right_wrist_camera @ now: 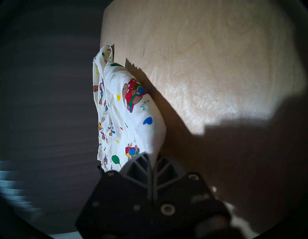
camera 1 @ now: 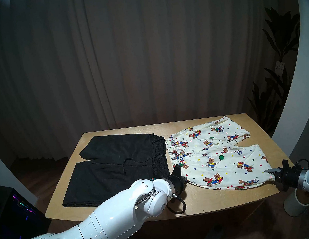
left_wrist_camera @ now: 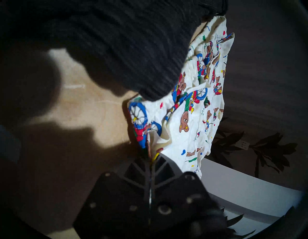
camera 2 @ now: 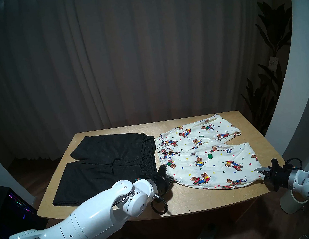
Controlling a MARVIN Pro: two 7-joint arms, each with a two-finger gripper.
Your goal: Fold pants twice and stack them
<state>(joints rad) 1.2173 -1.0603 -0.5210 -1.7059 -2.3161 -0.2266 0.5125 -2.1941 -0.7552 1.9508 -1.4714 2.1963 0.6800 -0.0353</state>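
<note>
The cream teddy-bear pants lie spread on the right half of the wooden table, waistband toward the middle. The charcoal-black pants lie flat on the left half, ribbed waistband next to the cream one. My left gripper is shut on the near waistband corner of the cream pants. My right gripper is shut on the near leg-hem corner of the cream pants at the table's right front edge. Both held corners are still at table level.
A white cylinder stands on the floor below my right arm. A dark computer case with coloured lights sits at floor level on the left. Plants stand at the right. Bare table shows along the front edge.
</note>
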